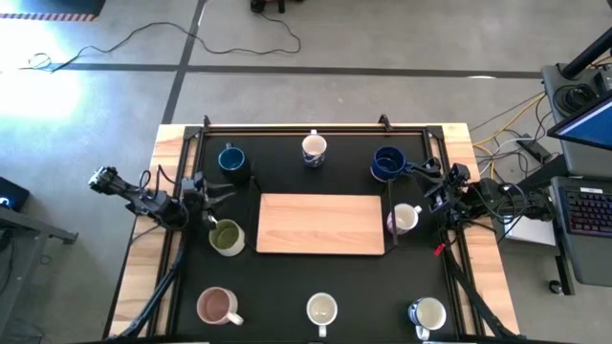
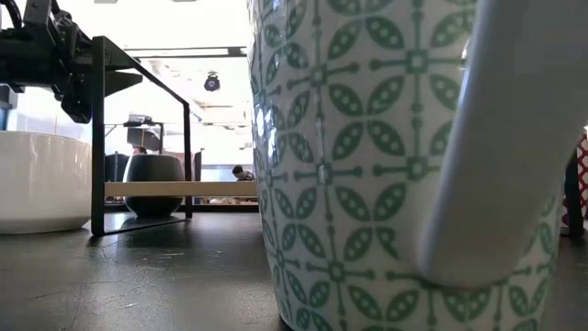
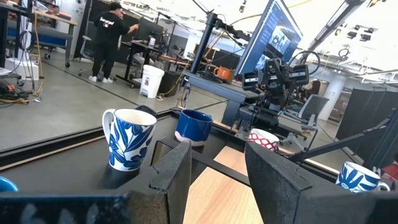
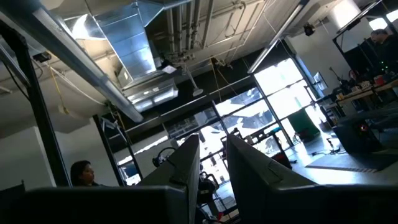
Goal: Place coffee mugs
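Note:
Eight mugs stand upright on their bases on the black mat around a wooden board (image 1: 320,225): blue (image 1: 231,161), white patterned (image 1: 314,148), blue (image 1: 387,162), white-and-red (image 1: 405,219), olive green (image 1: 227,237), pink (image 1: 218,306), white (image 1: 321,310), and white with a blue pattern. My left gripper (image 1: 212,195) hovers open between the left blue mug and the olive mug, pointing toward the board (image 3: 217,193). My right gripper (image 1: 424,174) is open beside the right blue mug's handle, tipped upward; its wrist view (image 4: 212,152) shows ceiling, windows and people.
A black frame rail (image 1: 316,127) runs along the mat's far edge, with side rails left and right. In the low view the green-patterned white mug (image 2: 367,165) fills the foreground, and a pale mug (image 2: 37,179) stands to its left. Desks, monitors and people show beyond the table.

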Motion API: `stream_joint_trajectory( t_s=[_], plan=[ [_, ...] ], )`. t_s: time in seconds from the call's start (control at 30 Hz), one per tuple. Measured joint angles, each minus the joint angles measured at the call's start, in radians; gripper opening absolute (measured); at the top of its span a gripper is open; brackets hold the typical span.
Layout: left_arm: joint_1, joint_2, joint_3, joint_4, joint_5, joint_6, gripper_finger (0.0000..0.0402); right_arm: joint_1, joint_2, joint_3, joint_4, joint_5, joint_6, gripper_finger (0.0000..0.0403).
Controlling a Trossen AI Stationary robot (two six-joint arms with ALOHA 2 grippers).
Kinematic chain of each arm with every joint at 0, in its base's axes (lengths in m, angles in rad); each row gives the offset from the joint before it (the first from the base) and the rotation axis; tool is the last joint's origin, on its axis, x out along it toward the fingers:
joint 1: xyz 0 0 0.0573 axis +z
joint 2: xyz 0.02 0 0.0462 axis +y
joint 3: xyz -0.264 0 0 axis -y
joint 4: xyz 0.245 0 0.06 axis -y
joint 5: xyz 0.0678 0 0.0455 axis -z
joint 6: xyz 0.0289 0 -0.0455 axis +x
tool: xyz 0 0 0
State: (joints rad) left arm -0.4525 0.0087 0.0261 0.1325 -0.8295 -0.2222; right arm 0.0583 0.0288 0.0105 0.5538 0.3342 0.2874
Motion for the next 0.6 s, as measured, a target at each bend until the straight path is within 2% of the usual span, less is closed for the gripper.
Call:
stream_joint_trajectory(
  t_s=[0.33, 0.5, 0.6],
  plan=[
    [0.001, 0.0, 0.0, 0.015, 0.0, 0.041, 0.0135, 0.0, 0.0, 0.0, 0.0, 0.0, 0.0, 0.0068],
    [0.001, 0.0, 0.0, 0.118, 0.005, 0.024, 0.0135, 0.0, 0.0, 0.0, 0.0, 0.0, 0.0, 0.0068],
    [0.002, 0.0, 0.0, 0.162, 0.051, 0.038, 0.0135, 0.0, 0.0, 0.0, 0.0, 0.0, 0.0, 0.0068]
  ],
)
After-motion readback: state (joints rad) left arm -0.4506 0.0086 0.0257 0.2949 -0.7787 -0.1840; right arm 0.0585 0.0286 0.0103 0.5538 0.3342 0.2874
